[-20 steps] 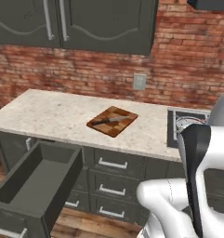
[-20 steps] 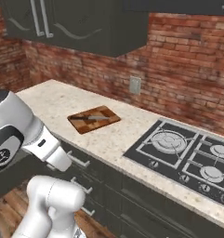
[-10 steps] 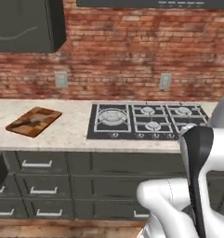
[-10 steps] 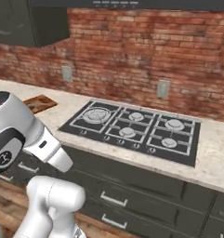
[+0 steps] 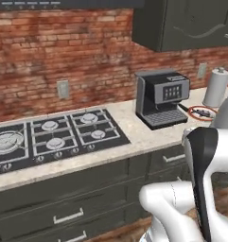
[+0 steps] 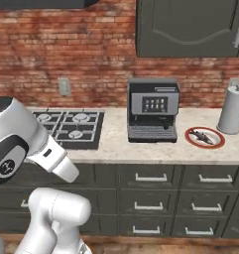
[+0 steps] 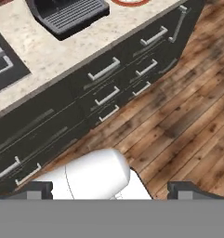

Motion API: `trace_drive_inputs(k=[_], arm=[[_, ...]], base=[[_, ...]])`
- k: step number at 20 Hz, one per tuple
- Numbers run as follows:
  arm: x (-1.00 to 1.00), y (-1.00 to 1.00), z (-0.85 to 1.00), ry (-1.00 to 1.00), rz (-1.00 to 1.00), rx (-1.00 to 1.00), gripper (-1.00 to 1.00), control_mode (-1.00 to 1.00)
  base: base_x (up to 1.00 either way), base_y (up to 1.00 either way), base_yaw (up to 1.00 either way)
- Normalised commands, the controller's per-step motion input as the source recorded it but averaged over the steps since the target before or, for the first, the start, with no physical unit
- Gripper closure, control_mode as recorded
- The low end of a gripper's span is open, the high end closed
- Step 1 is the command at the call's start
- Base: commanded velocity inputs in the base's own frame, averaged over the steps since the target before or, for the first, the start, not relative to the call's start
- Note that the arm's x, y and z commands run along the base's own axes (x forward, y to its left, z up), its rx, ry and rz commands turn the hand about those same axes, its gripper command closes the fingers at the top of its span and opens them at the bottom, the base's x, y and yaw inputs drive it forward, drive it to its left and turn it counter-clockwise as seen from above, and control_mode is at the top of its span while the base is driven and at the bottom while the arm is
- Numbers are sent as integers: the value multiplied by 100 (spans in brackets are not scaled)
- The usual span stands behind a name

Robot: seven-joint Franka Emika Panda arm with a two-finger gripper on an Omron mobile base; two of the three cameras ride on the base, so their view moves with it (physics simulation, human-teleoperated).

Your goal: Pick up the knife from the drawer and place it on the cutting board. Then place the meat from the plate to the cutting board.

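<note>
A round white plate with a red rim lies on the counter right of the coffee machine, in front of the paper towel roll. A dark piece of meat rests on it. From the left base camera the plate's rim and the meat sit at the far right, partly behind my arm. My gripper is open, its two dark fingertips wide apart with nothing between them, pointing down at the cabinet fronts and floor. An arc of the plate's red rim touches the hand view's top edge. The knife, drawer and cutting board are out of view.
A black and silver coffee machine stands mid-counter. The gas hob is to its left, a paper towel roll at the right. Closed drawer fronts run below the counter, above wooden floor.
The whole picture has shifted: the base has driven right along the counter. The cutting board has left the views; the coffee machine, plate and paper towel roll have come in. The gripper stays open.
</note>
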Motion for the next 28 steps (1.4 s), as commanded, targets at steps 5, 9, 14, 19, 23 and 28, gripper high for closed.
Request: trace_drive_inputs(k=[5,9,14,19,23,28], arm=[[0,0,0,0,0,0,-100,100],[0,0,0,0,0,0,-100,100],[0,0,0,0,0,0,-100,100],[0,0,0,0,0,0,-100,100],[0,0,0,0,0,0,-100,100],[0,0,0,0,0,0,-100,100]], base=[[0,-99,-39],[0,-100,-3],[27,-93,9],[37,-76,29],[38,0,44],[35,-4,51]])
